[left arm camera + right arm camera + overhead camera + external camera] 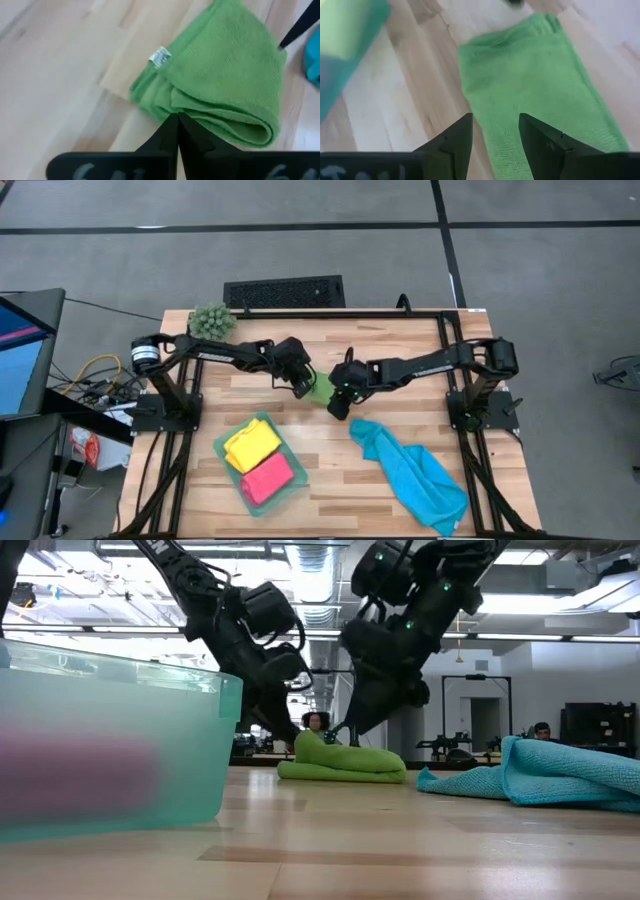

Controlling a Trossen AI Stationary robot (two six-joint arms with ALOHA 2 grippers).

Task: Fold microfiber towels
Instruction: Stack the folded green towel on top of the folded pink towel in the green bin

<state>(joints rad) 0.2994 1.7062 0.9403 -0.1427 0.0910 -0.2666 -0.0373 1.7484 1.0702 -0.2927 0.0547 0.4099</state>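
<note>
Inward, both arms over green towel (320,389)

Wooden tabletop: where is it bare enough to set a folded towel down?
Bare wood lies between the teal tray and crumpled blue towel, and along the far edge right of the spiky plant ball. The middle is crowded: both claws flank the folded green towel.

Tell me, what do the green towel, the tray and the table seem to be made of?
Green towel: soft, matte, napped cloth, probably microfiber; it folds limply and has a sewn label.
Tray: likely plastic; its pale teal wall is translucent and smooth.
Table: light wood planks with visible grain, slightly glossy.
</note>
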